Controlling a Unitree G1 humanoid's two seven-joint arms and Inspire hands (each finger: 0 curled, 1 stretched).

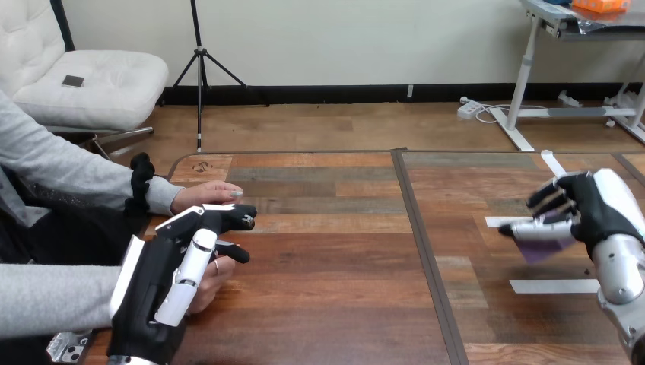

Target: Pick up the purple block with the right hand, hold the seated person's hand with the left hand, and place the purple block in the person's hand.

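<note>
Head view: found purple block clasped in right hand; judged pickup done. Found left hand touching person's lower hand, grip indeterminable. Judged holding unconfirmed, placement outstanding.

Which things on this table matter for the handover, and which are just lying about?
Job: purple block held in the right robot hand; left robot hand; person's nearer hand beside it.
Lying about: white tape strips on the table.

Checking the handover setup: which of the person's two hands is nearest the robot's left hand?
The lower hand, right behind the left hand; the upper hand rests apart, farther up the table.
</note>
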